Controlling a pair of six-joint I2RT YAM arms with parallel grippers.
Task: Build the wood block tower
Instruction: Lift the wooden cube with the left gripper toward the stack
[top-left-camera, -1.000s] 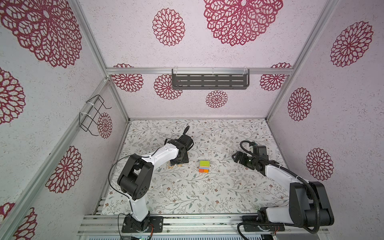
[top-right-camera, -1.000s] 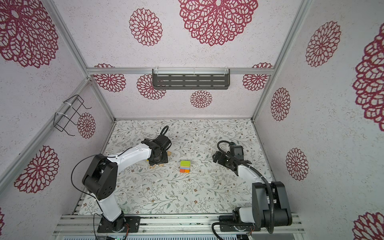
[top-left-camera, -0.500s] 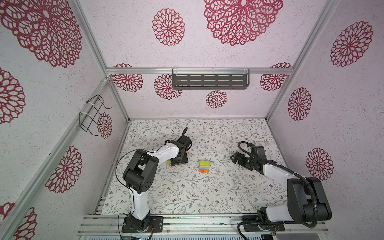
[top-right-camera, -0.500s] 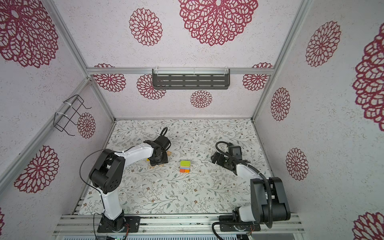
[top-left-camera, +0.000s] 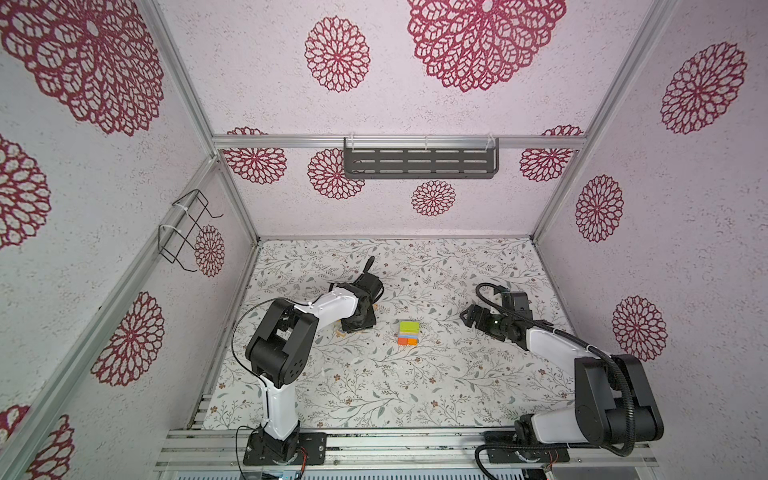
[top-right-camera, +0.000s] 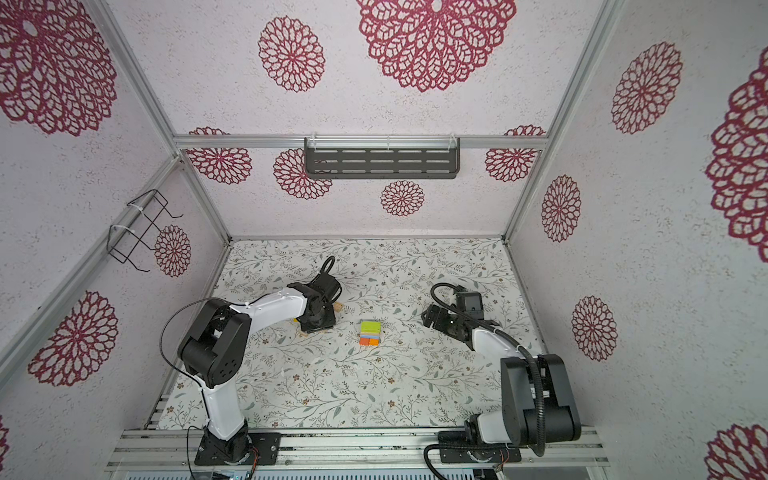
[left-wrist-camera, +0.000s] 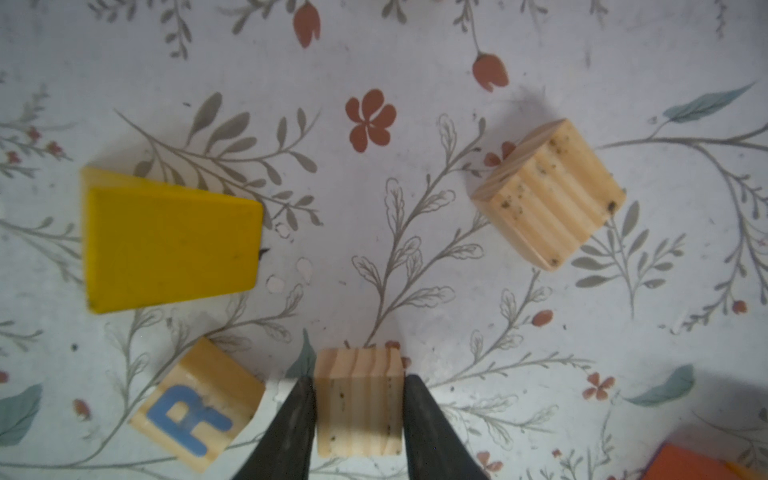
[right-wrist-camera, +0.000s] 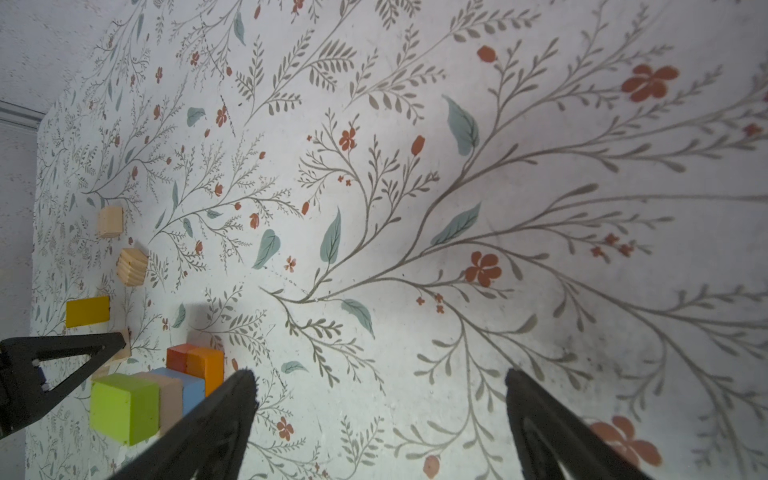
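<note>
Narrowed since a second ago, the left gripper (left-wrist-camera: 359, 379) clamps a plain cube (left-wrist-camera: 358, 415); the lettered cube (left-wrist-camera: 195, 403) lies just beside, bare mat (left-wrist-camera: 415, 104) ahead. The right gripper (right-wrist-camera: 380, 374) gapes empty.

Our left gripper (left-wrist-camera: 358, 379) points down, its fingers (left-wrist-camera: 291, 428) pressed against both sides of a plain wooden cube (left-wrist-camera: 359, 415); our right gripper (right-wrist-camera: 380, 373) hangs low, jaws spread wide.

Plain cube (left-wrist-camera: 359, 415) fills the gap between the left gripper (left-wrist-camera: 359, 380) fingers. Lettered cube (left-wrist-camera: 199, 405) lies just beside one finger, so clearance there is tight. Yellow roof piece (left-wrist-camera: 170, 245) and ridged block (left-wrist-camera: 548, 195) lie farther out, with bare mat (left-wrist-camera: 374, 208) between them. Right gripper (right-wrist-camera: 378, 378), jaws spread wide, faces bare mat; the tower (right-wrist-camera: 124, 407) stands off to one side.
</note>
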